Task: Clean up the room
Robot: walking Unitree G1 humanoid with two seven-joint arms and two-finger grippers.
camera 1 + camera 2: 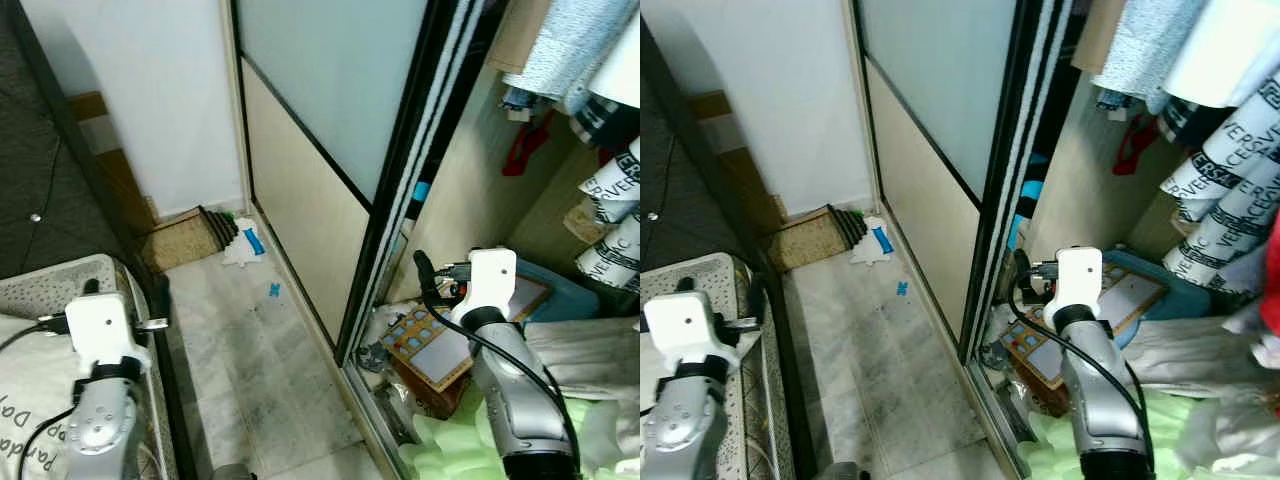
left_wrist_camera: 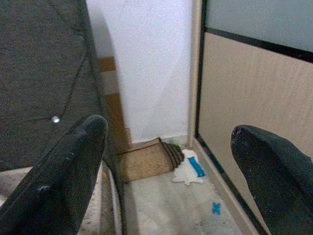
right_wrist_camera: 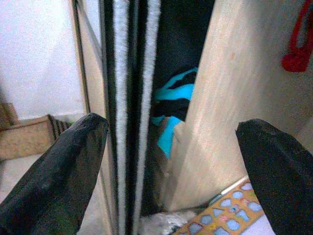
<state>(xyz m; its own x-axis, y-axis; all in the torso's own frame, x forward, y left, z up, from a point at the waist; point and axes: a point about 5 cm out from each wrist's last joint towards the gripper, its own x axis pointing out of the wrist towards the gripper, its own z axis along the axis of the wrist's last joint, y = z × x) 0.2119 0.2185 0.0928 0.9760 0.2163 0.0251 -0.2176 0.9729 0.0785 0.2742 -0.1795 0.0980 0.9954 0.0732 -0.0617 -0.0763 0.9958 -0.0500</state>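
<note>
Wardrobe [image 1: 330, 200] ajar — hanging cloth [image 1: 1225, 165] reads "VERSACE"; left gripper [image 2: 171, 161] and right gripper [image 3: 171, 161] both spread wide, empty — puzzle board [image 1: 440, 340] below.

Right end effector [image 3: 171, 161]: two black fingers [image 3: 54, 171] spread wide apart, holding nothing.
Sliding door edge [image 3: 129, 112]: upright dark frame with pale brush strips, between the fingers.
Bright blue and black fabric [image 3: 173, 105]: bunched in the dark gap behind the door edge.
Pale wooden panel [image 3: 234, 93]: upright, beside the fabric.
Red strap [image 3: 296, 49]: hanging against the panel.
Orange shape-puzzle board with blue pieces [image 3: 222, 220]: lying low near the panel's foot.
</note>
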